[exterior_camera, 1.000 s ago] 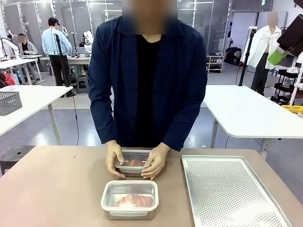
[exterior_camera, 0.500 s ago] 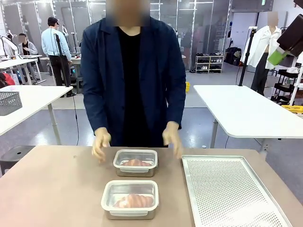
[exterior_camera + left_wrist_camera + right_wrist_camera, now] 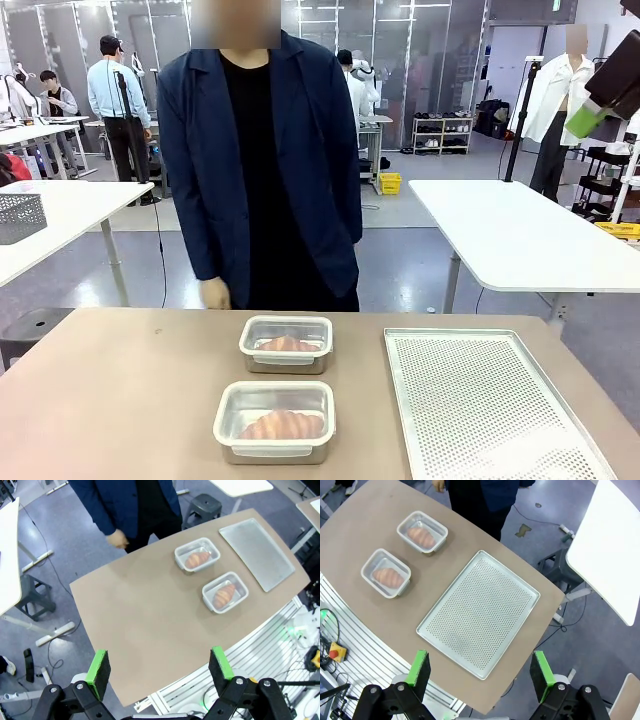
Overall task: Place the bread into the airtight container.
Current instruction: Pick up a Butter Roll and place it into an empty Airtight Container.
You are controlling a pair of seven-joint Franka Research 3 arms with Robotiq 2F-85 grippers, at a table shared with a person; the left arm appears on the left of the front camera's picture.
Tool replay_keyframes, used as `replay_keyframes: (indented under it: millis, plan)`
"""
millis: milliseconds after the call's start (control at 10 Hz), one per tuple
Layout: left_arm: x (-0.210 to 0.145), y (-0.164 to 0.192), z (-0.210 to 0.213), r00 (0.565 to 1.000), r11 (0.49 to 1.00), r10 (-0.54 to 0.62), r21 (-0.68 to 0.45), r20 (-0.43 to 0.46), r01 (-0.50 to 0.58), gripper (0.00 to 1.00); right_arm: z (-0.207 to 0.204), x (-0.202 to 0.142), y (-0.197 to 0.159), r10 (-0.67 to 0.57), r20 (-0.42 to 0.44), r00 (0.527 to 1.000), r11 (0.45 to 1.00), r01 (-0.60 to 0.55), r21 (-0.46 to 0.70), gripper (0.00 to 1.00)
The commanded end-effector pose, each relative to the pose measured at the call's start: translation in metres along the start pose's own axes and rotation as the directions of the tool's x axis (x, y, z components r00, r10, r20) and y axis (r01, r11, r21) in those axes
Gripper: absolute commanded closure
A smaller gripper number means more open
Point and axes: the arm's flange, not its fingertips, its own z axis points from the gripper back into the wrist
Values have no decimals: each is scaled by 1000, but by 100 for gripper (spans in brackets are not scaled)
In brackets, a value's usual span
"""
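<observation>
Well, my left hand (image 3: pixel 159 667) hangs high with fingers apart, my right hand (image 3: pixel 479 669) likewise; far below on the table (image 3: pixel 120 390) both bread pieces (image 3: pixel 224 594) already lie lidded in containers (image 3: pixel 274 421); left arm looks nearer, I'd judge.

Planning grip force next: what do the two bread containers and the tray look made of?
Near container and far container: likely brushed metal bodies, dull grey sheen, with clear plastic-looking lids since the bread shows through. Tray: perforated metal, probably aluminium, matte silver with a regular hole pattern.
</observation>
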Motion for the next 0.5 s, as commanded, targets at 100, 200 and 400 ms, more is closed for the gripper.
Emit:
replay_keyframes:
  millis: [100,200,400]
  plan:
    - [0,-1,0,1000,1000,-11,1,-3,11,0,-1,-1,-3,-2,-1,1000,1000,2,-3,0]
    - [0,-1,0,1000,1000,-11,1,-3,11,0,-1,-1,-3,-2,-1,1000,1000,2,-3,0]
    - [0,-1,0,1000,1000,-11,1,-3,11,0,-1,-1,-3,-2,-1,1000,1000,2,-3,0]
